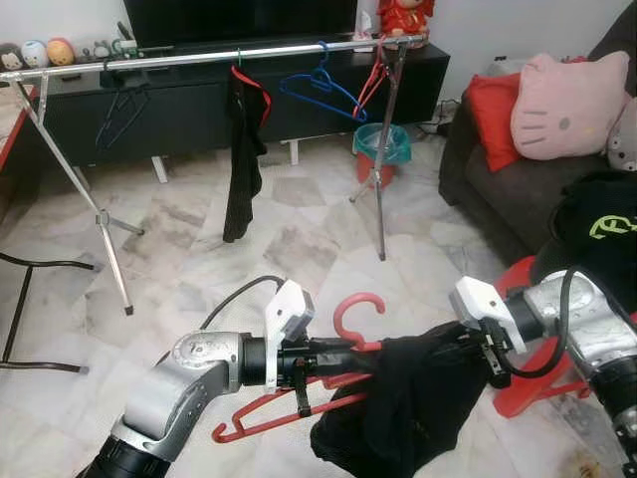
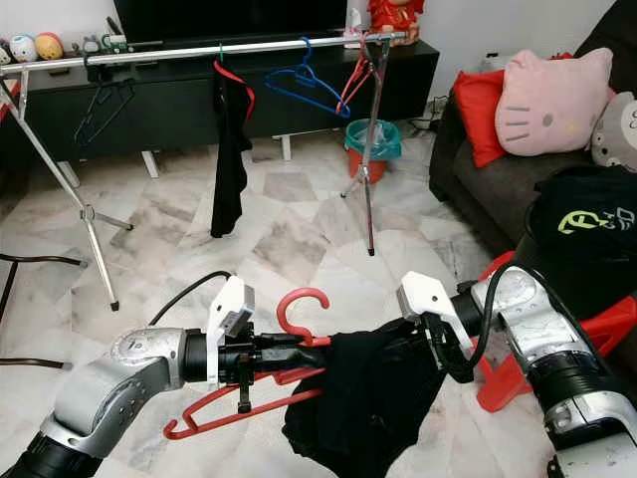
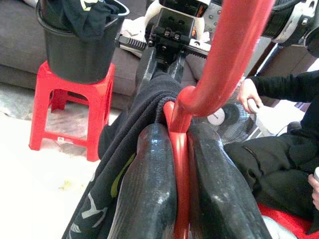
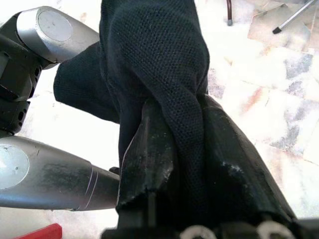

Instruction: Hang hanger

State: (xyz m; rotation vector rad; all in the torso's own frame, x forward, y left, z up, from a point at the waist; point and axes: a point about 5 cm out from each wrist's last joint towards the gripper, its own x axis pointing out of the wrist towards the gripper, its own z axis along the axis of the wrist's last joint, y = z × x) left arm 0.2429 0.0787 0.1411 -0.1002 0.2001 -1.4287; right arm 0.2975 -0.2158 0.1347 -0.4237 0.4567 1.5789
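Observation:
A red plastic hanger (image 1: 355,303) is held low in front of me, its hook pointing up. My left gripper (image 1: 358,357) is shut on the hanger's neck; the left wrist view shows both fingers (image 3: 149,189) pinching the red stem (image 3: 180,149). A black garment (image 1: 408,408) is draped over the hanger's right half and sags below it. My right gripper (image 1: 440,345) is shut on a fold of that black cloth (image 4: 154,59), its fingertips buried in the fabric. The silver rail (image 1: 199,58) of the clothes rack runs across the far side of the room.
On the rail hang a black garment (image 1: 242,149), a blue hanger (image 1: 318,90) and a red hanger (image 1: 373,80). The rack's legs (image 1: 109,229) stand on the marble floor. A red stool (image 3: 70,94) with a black bucket (image 3: 75,50) and a sofa (image 1: 478,189) are on my right. A person's hand (image 3: 246,92) shows behind.

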